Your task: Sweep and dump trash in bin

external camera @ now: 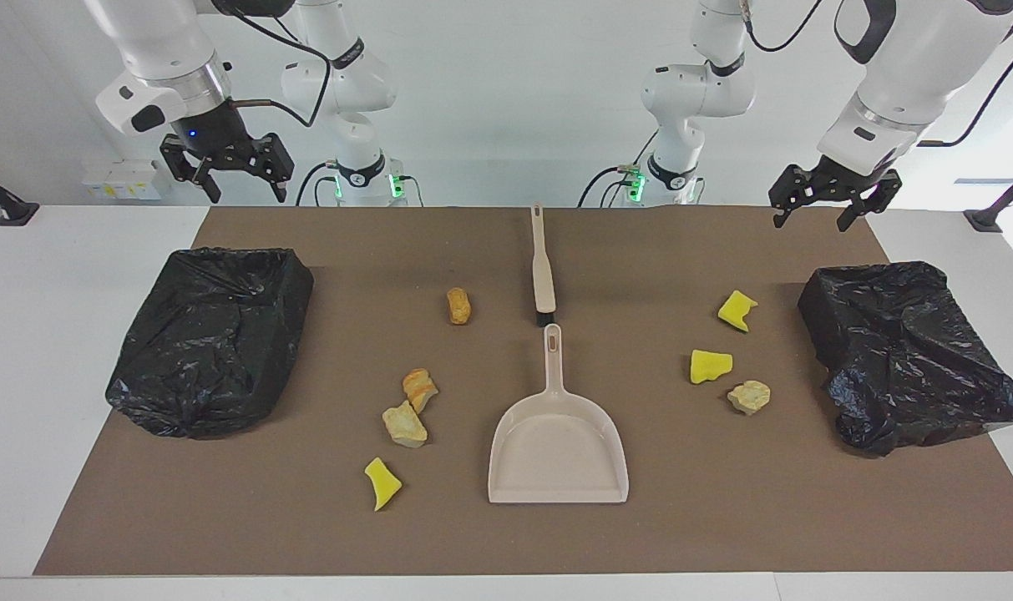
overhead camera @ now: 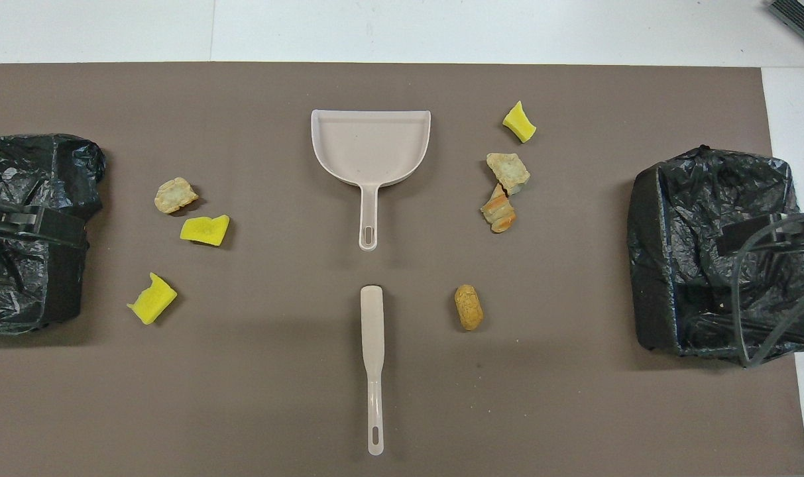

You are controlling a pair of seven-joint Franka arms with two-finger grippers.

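Lying scattered on the brown mat [external camera: 723,517] covering the white table [external camera: 72,351]: the trash, seven small scraps in two groups, flanking the beige plastic dustpan [external camera: 558,446] at the middle. Resting toward the left arm's end: two bright yellow sponge pieces [external camera: 736,310] [external camera: 710,366] and a tan rocky lump [external camera: 750,396], near the crumpled black bag-lined bin [external camera: 907,355] at that mat edge. Sitting toward the right arm's end: an orange bread-like lump [external camera: 458,305], two touching tan-orange chunks [external camera: 420,389] [external camera: 404,425], a yellow sponge wedge [external camera: 382,482], well apart from the second black bag-lined bin [external camera: 214,338]. Lying nearer the robots, in line with the dustpan handle: the beige long-handled brush [external camera: 543,267]. Leaving open mat all along the edge farthest from the robots. Hanging raised, both gaping wide and gripping nothing: the left claw [external camera: 832,213] and the right claw [external camera: 226,179], each over its own table end.
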